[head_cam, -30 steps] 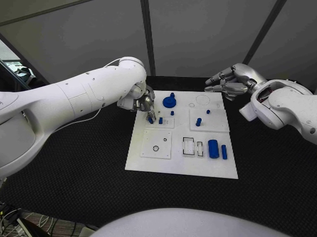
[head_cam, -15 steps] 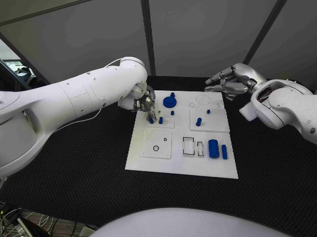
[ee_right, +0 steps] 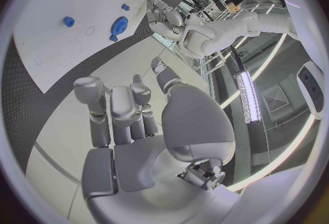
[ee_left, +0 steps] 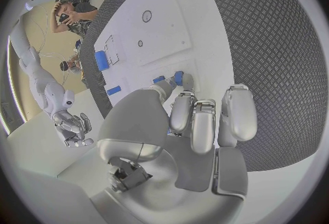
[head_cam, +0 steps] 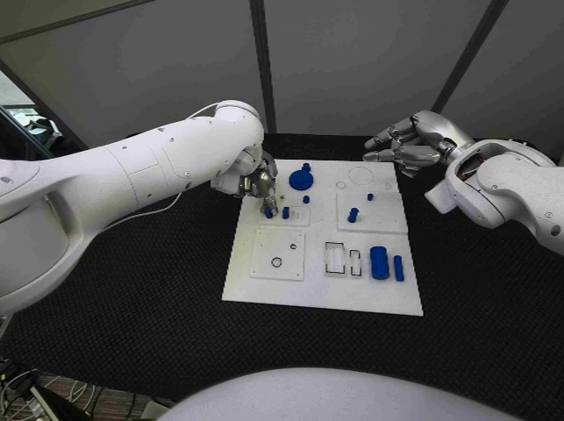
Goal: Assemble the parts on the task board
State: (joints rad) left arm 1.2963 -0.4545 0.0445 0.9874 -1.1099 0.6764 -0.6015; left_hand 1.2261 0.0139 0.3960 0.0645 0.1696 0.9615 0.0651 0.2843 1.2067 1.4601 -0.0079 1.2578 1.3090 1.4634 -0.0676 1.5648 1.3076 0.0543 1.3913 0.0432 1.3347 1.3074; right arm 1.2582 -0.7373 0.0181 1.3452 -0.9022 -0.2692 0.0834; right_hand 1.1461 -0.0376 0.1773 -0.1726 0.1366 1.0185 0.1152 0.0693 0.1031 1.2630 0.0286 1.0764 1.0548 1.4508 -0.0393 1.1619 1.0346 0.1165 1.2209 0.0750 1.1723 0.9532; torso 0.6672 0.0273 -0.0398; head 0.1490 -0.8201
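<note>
lying near on the white task board [head_cam: 295, 289]: big blue parts [head_cam: 381, 263], waiting. farther on, left hand [head_cam: 254, 182] reaching down, fingertips pinching a small blue peg [head_cam: 267, 211] to stand it up. farthest, right hand [head_cam: 408, 145] hovering, fingers loosely apart, holding nothing.

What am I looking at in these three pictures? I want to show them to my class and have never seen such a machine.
It is a robot with two white arms, each ending in a silver hand. One picture looks down from its head; the two round ones come from cameras at its wrists, behind each hand. On the black table lies a white task board carrying small blue parts, such as a round blue part and a blue cylinder. The left hand reaches down to a small blue peg on the board, fingertips at it; whether it grips it is unclear. The right hand hovers beyond the board's far edge, holding nothing.
</note>
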